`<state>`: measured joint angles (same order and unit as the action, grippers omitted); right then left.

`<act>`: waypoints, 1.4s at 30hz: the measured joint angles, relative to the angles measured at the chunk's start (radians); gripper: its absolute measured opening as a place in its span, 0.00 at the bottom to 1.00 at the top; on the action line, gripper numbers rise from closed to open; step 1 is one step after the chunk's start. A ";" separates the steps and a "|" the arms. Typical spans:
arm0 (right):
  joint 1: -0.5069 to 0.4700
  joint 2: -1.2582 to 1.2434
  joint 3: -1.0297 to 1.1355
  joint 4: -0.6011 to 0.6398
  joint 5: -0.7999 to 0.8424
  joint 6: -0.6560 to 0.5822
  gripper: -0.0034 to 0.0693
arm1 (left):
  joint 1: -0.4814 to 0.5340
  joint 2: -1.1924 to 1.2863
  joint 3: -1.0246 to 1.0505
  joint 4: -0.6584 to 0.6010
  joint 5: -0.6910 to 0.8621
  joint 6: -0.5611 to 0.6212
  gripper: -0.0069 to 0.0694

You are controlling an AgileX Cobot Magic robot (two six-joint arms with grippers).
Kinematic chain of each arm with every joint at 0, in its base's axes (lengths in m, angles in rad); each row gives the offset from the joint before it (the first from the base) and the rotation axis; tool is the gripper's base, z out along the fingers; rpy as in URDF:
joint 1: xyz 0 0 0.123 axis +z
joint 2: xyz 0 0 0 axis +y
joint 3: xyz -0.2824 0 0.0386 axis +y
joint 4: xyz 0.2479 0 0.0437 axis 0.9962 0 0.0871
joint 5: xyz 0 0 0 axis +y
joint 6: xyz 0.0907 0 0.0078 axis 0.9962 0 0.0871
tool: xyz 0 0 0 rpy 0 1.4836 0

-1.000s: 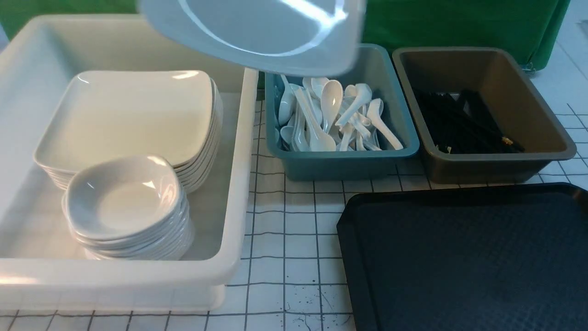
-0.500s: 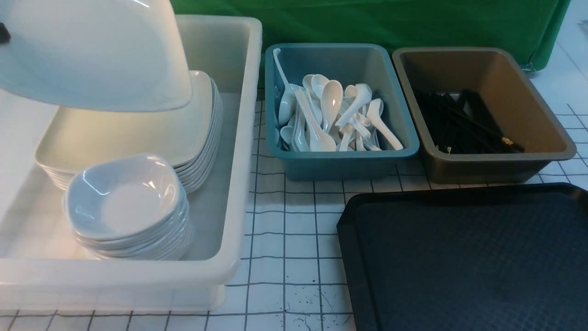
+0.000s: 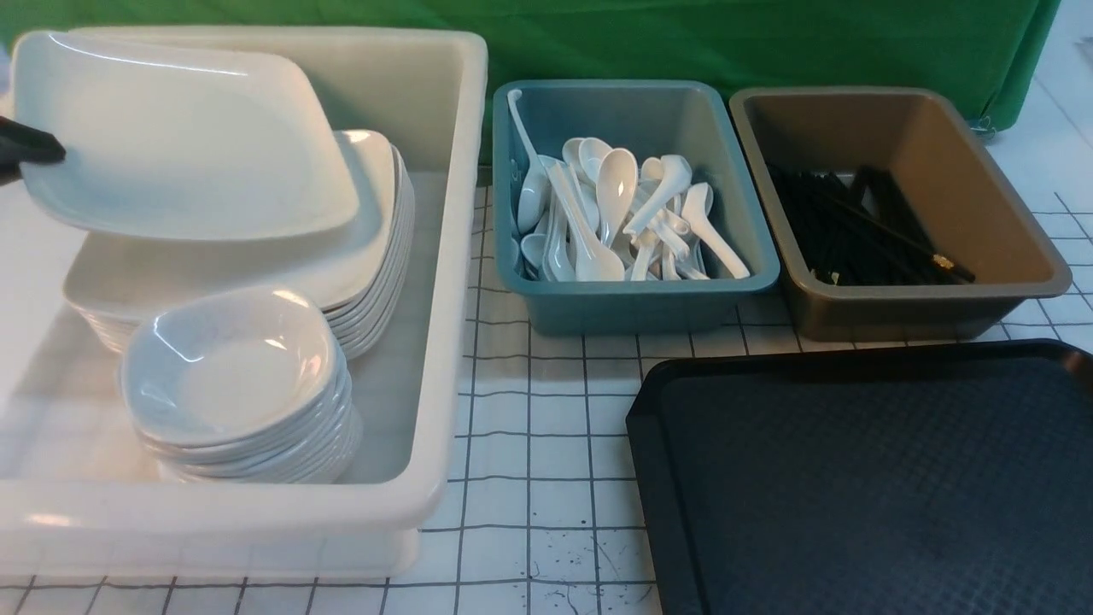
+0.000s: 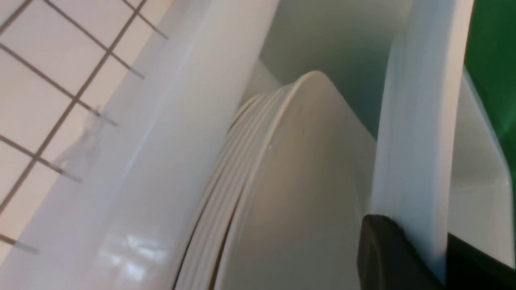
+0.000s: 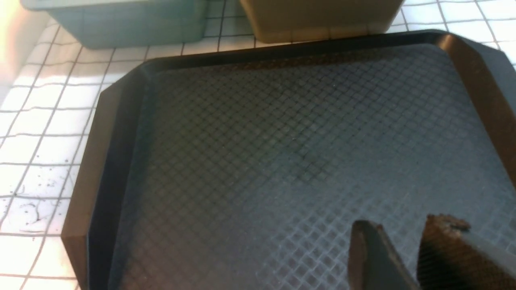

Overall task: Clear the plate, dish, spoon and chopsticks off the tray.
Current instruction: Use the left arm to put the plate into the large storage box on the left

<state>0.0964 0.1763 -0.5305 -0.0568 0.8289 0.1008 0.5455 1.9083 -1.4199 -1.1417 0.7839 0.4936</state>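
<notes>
The task looks nearly finished; the tray (image 3: 854, 478) lies on the table (image 3: 529, 444) at the robot's right, and as much of its textured floor as the front and right wrist views show is bare, though its nearest part runs out of frame or sits behind the right gripper (image 5: 403, 257). That gripper hangs well above the tray with its jaws a narrow way apart and nothing between them. The one piece not yet put down is the plate (image 3: 184, 145); the left gripper (image 3: 26, 152) is closed on its rim at the far left of the front view, and the left wrist view shows the rim pinched between the two dark pads. The plate is in the air, a little tilted, inside the outline of the white bin (image 3: 444, 256) and just above the stack of plates (image 3: 376, 222), apart from it rather than resting on it. In front of that stack stands a stack of small dishes (image 3: 235, 376); the teal bin (image 3: 636, 286) holds a heap of spoons (image 3: 615, 213); the brown bin (image 3: 922, 299) holds black chopsticks (image 3: 854, 231). I judge the tray's own dish, spoon and chopsticks are already among these, though I cannot pick them out; what seems left is to lower the plate onto its stack and release it.
</notes>
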 joint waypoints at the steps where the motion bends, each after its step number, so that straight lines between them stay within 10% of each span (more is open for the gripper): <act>1: 0.000 0.000 0.000 0.000 0.000 0.001 0.38 | 0.000 0.003 -0.001 0.000 0.010 0.005 0.12; 28: 0.000 0.000 0.000 0.000 -0.036 0.003 0.38 | -0.004 0.036 0.000 -0.017 0.172 0.398 0.13; 42: 0.000 0.000 0.000 0.000 -0.013 0.004 0.38 | -0.004 0.036 0.000 0.027 0.151 0.415 0.53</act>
<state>0.0964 0.1763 -0.5305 -0.0568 0.8154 0.1046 0.5411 1.9441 -1.4199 -1.1150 0.9353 0.9083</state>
